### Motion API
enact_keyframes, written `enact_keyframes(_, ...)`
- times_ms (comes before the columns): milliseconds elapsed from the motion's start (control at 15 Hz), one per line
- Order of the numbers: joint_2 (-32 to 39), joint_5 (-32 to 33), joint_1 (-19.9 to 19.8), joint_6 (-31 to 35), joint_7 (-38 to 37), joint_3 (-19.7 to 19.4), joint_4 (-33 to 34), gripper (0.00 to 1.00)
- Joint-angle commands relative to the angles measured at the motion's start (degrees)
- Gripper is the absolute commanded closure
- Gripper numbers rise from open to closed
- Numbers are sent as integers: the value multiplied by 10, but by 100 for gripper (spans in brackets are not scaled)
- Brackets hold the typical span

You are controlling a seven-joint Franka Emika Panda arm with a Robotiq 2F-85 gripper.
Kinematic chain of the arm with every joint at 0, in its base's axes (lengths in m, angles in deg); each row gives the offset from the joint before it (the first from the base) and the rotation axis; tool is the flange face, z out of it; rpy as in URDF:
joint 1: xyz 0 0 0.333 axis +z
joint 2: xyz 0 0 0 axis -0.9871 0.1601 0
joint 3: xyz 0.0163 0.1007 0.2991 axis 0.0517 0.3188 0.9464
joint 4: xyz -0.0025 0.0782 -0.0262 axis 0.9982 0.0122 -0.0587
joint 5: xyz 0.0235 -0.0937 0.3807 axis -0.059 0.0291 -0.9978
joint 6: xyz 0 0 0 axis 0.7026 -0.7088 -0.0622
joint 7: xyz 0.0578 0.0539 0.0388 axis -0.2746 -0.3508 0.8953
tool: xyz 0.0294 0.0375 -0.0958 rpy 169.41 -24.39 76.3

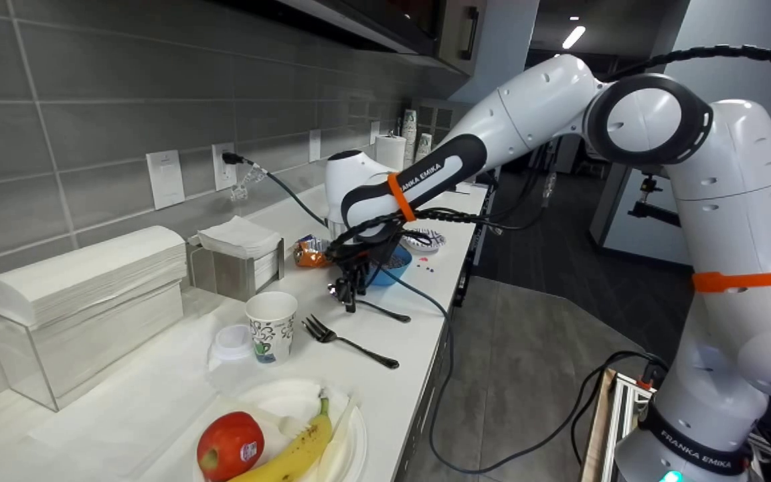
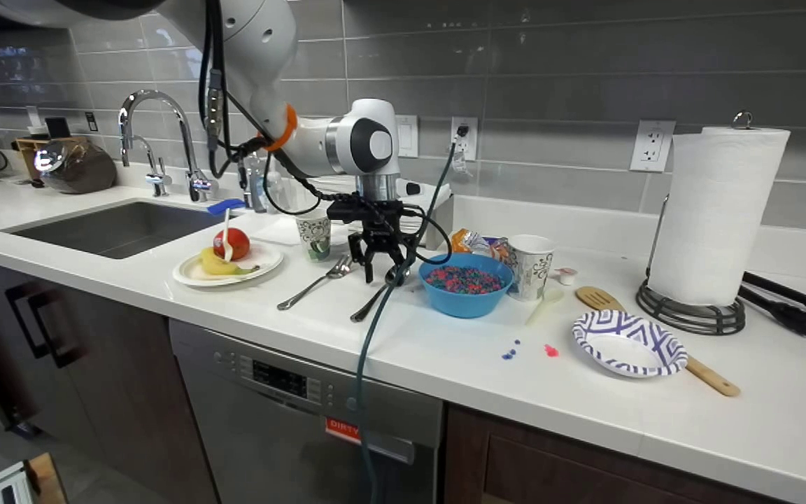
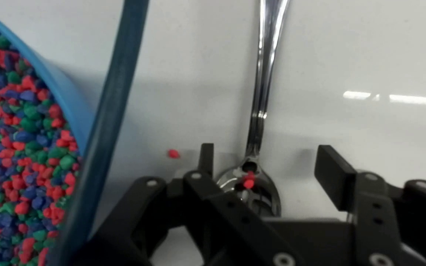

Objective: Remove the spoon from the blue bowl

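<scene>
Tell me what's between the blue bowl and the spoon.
In the wrist view, a dark teal cable crosses beside the blue bowl; then a red pellet on the counter; then one finger of the tool, next to the spoon.

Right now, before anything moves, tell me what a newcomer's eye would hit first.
Probably the white arm stretched over the counter in both exterior views. Next, the bright blue bowl of coloured bits beside the gripper. In the wrist view, the shiny spoon lies on the counter, its head showing between the open jaws.
</scene>
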Motion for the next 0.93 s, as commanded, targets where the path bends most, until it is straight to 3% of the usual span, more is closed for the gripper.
enact_keyframes(0, -110, -22, -16, 62, 46, 25, -117, 1)
enact_keyframes(267, -224, -123, -41, 74, 111, 54, -185, 0)
enact_keyframes(467, -324, -229, -44, 74, 119, 45, -231, 0)
enact_keyframes(533, -249, -175, -29, 61, 103, 40, -168, 0)
enact_keyframes(667, -280, -181, -29, 57, 105, 37, -177, 0)
enact_keyframes(867, -262, -181, -28, 58, 106, 38, -174, 0)
